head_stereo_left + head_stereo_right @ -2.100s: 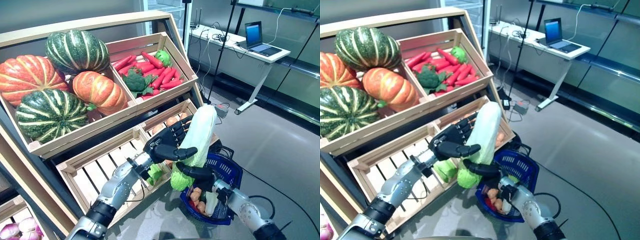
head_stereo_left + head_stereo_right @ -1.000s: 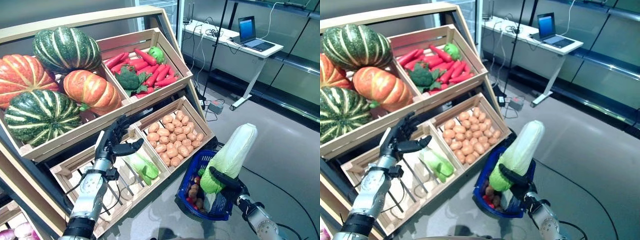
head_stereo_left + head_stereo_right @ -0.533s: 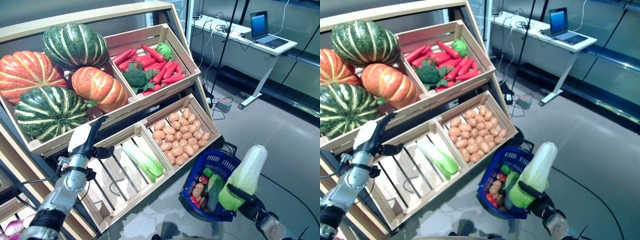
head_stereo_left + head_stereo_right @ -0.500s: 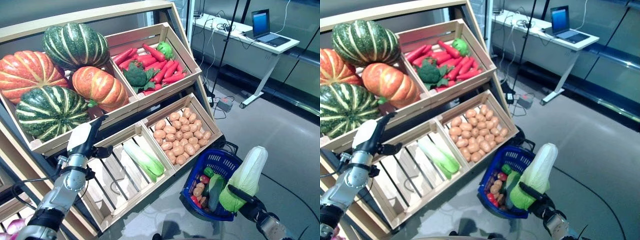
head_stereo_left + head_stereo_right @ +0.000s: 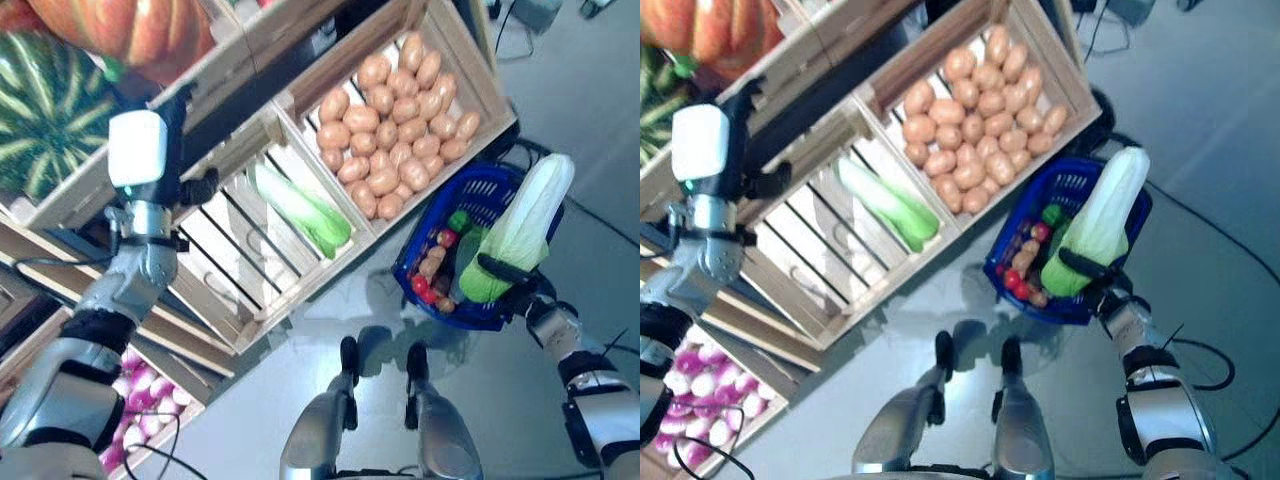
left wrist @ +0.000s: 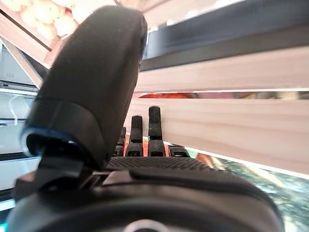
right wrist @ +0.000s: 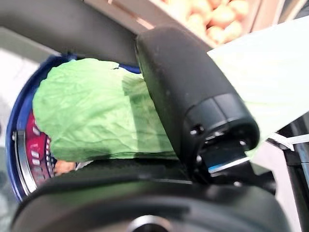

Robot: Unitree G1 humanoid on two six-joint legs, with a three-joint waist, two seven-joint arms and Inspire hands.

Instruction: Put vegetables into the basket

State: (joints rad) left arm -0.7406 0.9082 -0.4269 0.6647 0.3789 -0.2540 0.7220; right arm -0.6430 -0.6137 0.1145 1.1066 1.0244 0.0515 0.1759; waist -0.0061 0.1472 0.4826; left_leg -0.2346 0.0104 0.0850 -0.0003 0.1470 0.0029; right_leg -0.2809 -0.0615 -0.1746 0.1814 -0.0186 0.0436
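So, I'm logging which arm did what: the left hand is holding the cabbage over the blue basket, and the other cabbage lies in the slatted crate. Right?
Not quite. The right hand holds the cabbage over the blue basket, thumb curled round it in the right wrist view. The left hand is up by the shelf edge. The other cabbage does lie in the slatted crate.

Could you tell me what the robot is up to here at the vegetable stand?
The robot's right hand grips a long napa cabbage by its green leafy end, holding it upright over the blue basket, which already contains several small vegetables. The cabbage has not been let go yet. The left hand is raised by the wooden crates with straight fingers, holding nothing. A second cabbage lies in the slatted crate beside the potatoes.
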